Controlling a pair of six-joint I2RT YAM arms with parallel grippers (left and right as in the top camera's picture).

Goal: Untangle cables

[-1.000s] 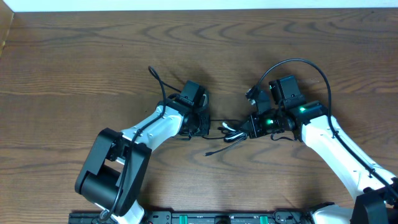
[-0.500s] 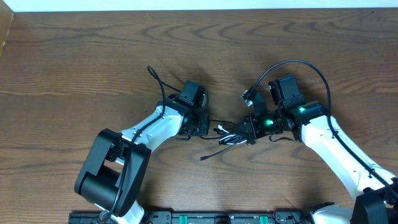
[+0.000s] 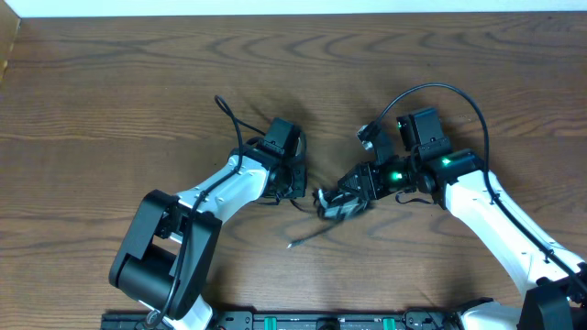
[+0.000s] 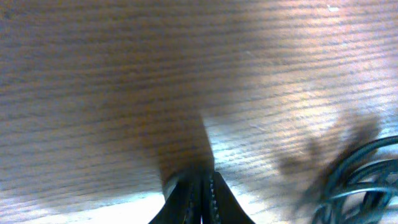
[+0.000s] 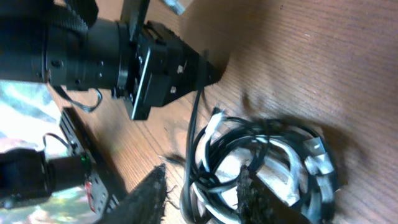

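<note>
Cables (image 3: 337, 203): a tight coil of thin, glossy black and white cords, falling from the right gripper toward the middle of the table (image 3: 138, 82), which is dark wood with a wavy grain. The right gripper (image 3: 353, 191) sits at 3 o'clock of the coil. Its rough black fingers (image 5: 154, 193) are parted and straddle several strands without pinching any. The left gripper (image 3: 295, 188), at 9 o'clock, has its jaws pressed flat together on one black cord (image 5: 194, 118) that runs from its tip into the coil. A loose tail (image 3: 307, 238) trails off toward 7 o'clock.
</note>
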